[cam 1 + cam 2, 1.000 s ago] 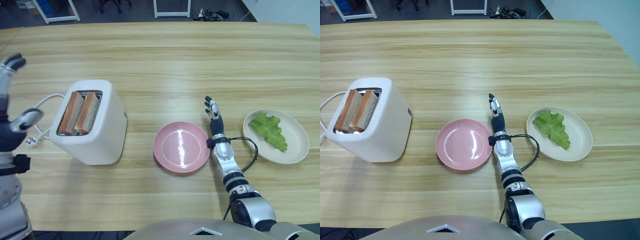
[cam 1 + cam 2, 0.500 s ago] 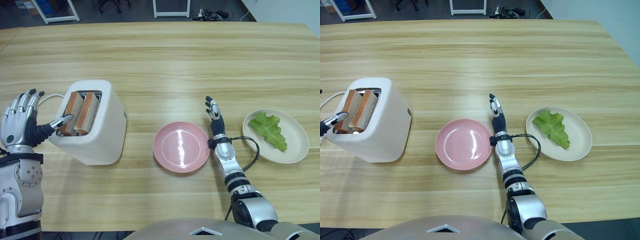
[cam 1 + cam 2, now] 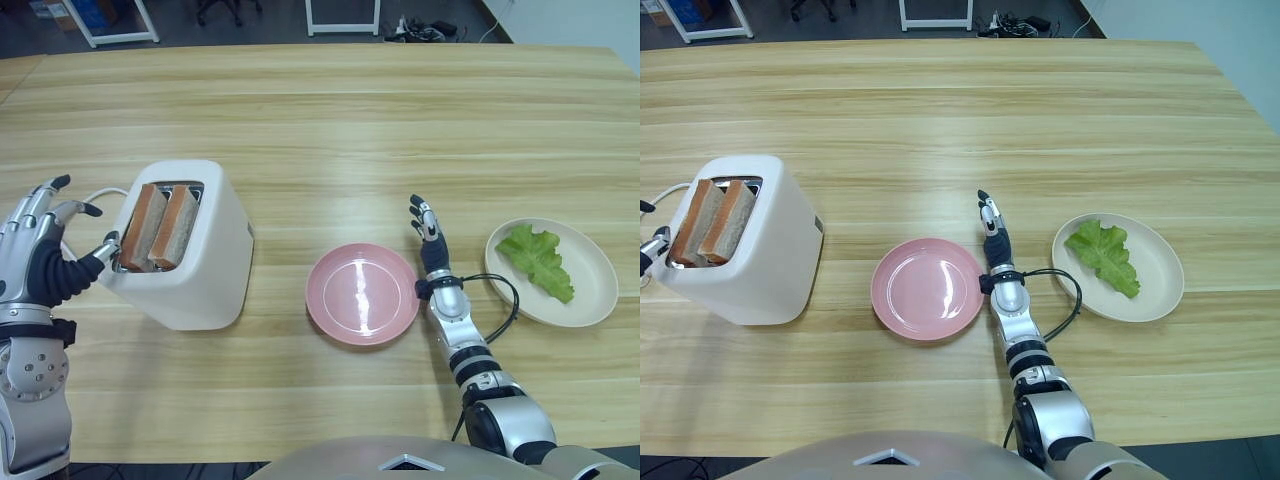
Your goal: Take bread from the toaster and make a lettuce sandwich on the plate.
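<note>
Nothing done yet — both bread slices (image 3: 160,225) in toaster (image 3: 195,265), well left of pink plate (image 3: 362,293); plate bare. Lettuce (image 3: 538,260) on cream dish (image 3: 597,297), right of plate. Left hand (image 3: 40,255) spread, holding nothing — far left of plate, past toaster. Right hand (image 3: 430,232) straight, released, just right of plate.

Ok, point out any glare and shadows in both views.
Left eye view: pale streaks of glare cross the pink plate, and a thin, soft shadow runs along the near base of the toaster. Right eye view: the same streaks show on the pink plate, only fainter, and the lettuce is evenly lit with no glare.
</note>
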{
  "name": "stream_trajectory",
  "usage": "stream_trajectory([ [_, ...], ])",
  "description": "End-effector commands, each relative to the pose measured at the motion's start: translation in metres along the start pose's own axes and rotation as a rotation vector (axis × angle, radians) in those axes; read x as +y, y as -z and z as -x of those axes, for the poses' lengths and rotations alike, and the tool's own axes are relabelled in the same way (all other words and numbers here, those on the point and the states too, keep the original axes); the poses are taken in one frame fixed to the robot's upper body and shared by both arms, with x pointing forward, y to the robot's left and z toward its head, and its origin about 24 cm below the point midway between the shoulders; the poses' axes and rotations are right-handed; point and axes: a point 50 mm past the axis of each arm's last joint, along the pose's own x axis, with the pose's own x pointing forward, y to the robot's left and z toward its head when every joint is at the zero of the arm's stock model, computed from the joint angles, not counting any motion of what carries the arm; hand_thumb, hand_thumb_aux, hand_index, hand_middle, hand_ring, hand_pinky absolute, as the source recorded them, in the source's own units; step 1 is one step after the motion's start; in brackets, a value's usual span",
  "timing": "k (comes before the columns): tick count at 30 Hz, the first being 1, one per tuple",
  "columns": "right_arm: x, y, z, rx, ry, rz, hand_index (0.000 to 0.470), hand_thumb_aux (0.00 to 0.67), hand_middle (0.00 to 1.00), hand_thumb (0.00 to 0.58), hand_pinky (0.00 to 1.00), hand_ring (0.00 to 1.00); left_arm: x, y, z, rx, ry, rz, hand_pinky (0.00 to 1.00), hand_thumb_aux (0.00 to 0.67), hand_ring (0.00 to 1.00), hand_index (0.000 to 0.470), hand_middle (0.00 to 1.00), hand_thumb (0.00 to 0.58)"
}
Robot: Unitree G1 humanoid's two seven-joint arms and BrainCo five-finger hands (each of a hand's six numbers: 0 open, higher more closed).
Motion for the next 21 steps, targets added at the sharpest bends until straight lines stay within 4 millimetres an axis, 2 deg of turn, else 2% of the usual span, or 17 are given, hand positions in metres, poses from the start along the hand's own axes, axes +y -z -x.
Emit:
stream_trajectory([
  [1,0.001,0.004,0.003,0.026,-0.008,0.006,0.000,0.000,0.00,0.000,0.00,0.00,-0.004,0.001,0.005,0.005,0.051,0.014,0.00,0.402,0.00,0.282,0.00,0.487],
  [7,-0.002,0.006,0.004,0.036,-0.007,0.012,0.000,0.000,0.00,0.000,0.00,0.00,-0.009,-0.005,0.007,-0.026,0.098,0.081,0.00,0.373,0.00,0.262,0.00,0.466],
  [11,-0.001,0.006,0.005,0.037,-0.013,0.014,0.000,0.000,0.00,0.000,0.00,0.00,-0.013,0.004,0.007,0.018,0.118,0.057,0.00,0.368,0.00,0.258,0.00,0.462],
  [21,-0.003,0.006,0.006,0.038,-0.010,0.018,0.000,0.000,0.00,0.000,0.00,0.00,-0.024,0.005,0.010,0.033,0.196,0.050,0.00,0.368,0.00,0.258,0.00,0.462],
])
